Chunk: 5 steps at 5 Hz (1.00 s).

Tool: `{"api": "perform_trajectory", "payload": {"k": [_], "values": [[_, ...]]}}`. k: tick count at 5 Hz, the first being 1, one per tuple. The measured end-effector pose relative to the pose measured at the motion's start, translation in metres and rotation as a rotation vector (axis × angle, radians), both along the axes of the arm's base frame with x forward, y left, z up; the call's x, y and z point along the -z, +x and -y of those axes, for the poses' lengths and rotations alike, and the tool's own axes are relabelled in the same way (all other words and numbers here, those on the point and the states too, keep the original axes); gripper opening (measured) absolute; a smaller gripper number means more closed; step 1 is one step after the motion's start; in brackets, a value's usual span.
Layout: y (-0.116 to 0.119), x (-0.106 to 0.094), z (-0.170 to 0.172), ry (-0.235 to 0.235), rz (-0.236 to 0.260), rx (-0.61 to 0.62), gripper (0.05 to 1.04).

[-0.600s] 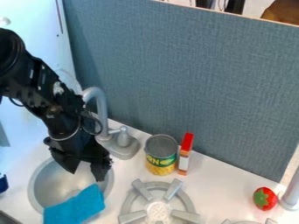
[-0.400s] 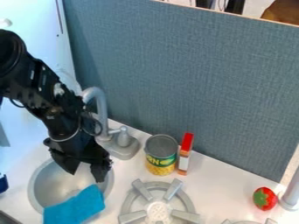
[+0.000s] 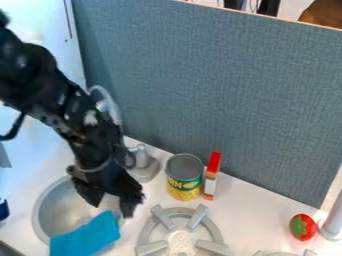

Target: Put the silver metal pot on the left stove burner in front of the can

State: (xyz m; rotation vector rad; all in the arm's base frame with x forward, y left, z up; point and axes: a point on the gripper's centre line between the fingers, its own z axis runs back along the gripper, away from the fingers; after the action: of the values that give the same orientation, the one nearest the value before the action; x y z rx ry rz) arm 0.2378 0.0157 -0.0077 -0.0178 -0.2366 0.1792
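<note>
The black gripper (image 3: 112, 209) hangs over the right part of the metal sink (image 3: 48, 206), its two fingers spread apart with nothing between them. Just below it, a blue cloth (image 3: 85, 237) lies across the sink's front rim. To the gripper's right stands a corn can (image 3: 184, 177), upright, with a narrow red, white and orange box (image 3: 212, 176) beside it. Behind the gripper is the grey faucet (image 3: 144, 167), partly hidden by the arm.
A grey stove burner (image 3: 149, 227) lies in front of the can. Farther right, a red strawberry (image 3: 302, 227) rests beside a grey post (image 3: 332, 220). A blue-grey panel (image 3: 214, 90) rises along the back. A dark blue object (image 3: 4, 209) shows at the left edge.
The arm and gripper have shifted right and slightly down in the view. The cloth, can, box and strawberry have stayed in place.
</note>
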Motion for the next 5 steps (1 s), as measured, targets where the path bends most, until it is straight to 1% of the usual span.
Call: {"api": "perform_trajectory", "payload": {"k": [1,2,3,4,5], "values": [[0.006,-0.003,0.041,0.018,0.014,0.067,0.987],[0.016,-0.006,0.095,0.016,0.013,0.172,0.987],[0.020,0.002,0.139,0.009,-0.014,0.250,0.987],[0.021,0.017,0.178,0.000,-0.002,0.312,0.987],[0.021,0.024,0.198,-0.027,0.000,0.343,0.987]]}}
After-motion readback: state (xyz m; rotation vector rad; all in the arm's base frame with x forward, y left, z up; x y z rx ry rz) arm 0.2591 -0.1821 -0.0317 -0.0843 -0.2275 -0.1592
